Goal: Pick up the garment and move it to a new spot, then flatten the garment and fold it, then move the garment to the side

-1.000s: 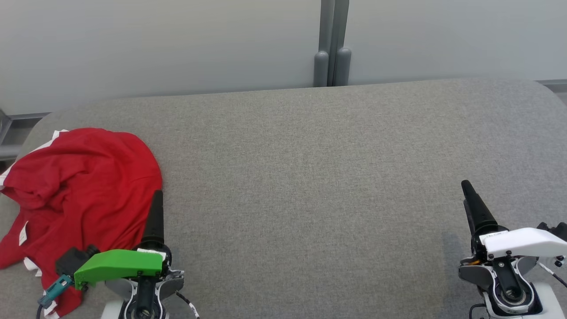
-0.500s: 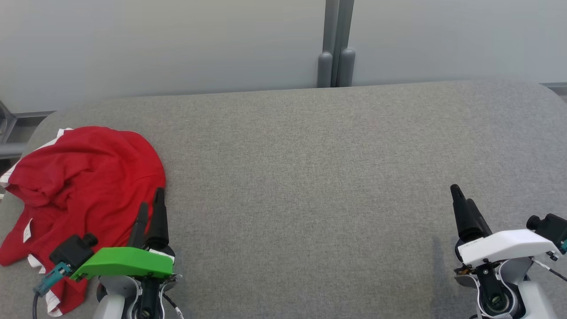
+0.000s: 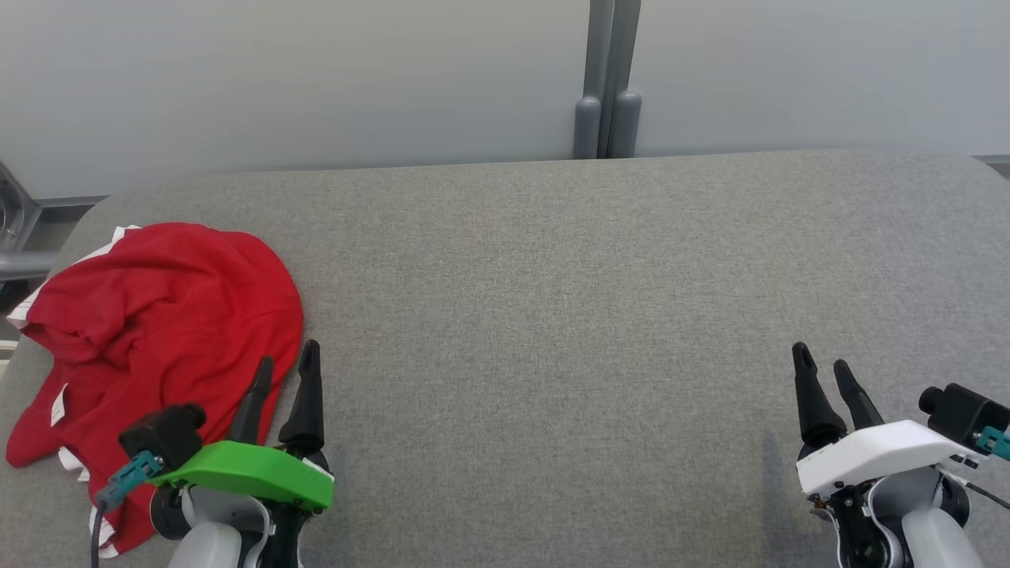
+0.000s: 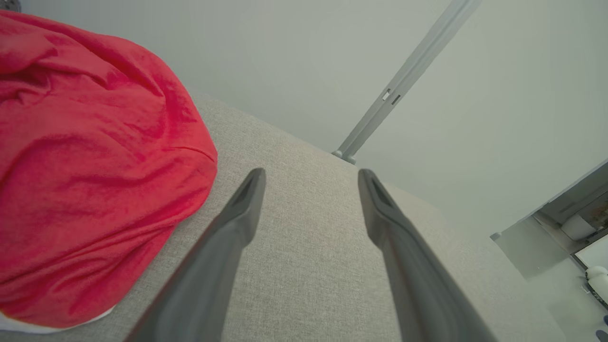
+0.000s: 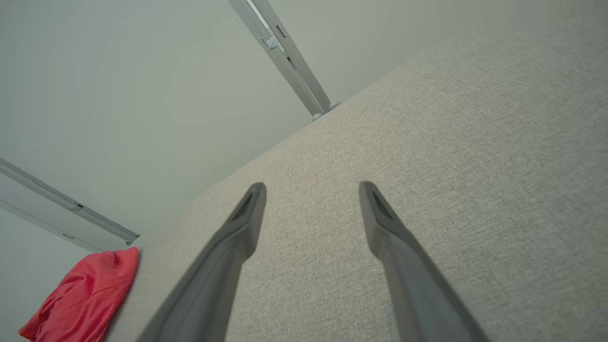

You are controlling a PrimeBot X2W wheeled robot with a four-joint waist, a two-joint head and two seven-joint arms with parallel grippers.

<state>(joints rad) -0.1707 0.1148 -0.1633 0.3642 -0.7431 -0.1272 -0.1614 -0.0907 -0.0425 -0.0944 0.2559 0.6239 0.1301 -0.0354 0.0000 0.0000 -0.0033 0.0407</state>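
The garment is a crumpled red shirt with white trim, heaped at the left end of the grey fabric table. In the left wrist view the garment bulks at the left, beside my fingers. My left gripper stands open at the heap's lower right edge, its fingertips over the cloth's rim and the table, nothing between them; in its own view the left gripper points at bare table. My right gripper is open near the right front, far from the garment. The right gripper holds nothing.
A pale wall runs behind the table, with a grey upright post at its middle. A metal rail shows past the table's left end. The table's rounded corners lie at far left and far right.
The camera has shifted slightly. Both grippers have turned so their two fingers now show spread apart, and the right one has drawn back toward the front edge. The garment lies as before.
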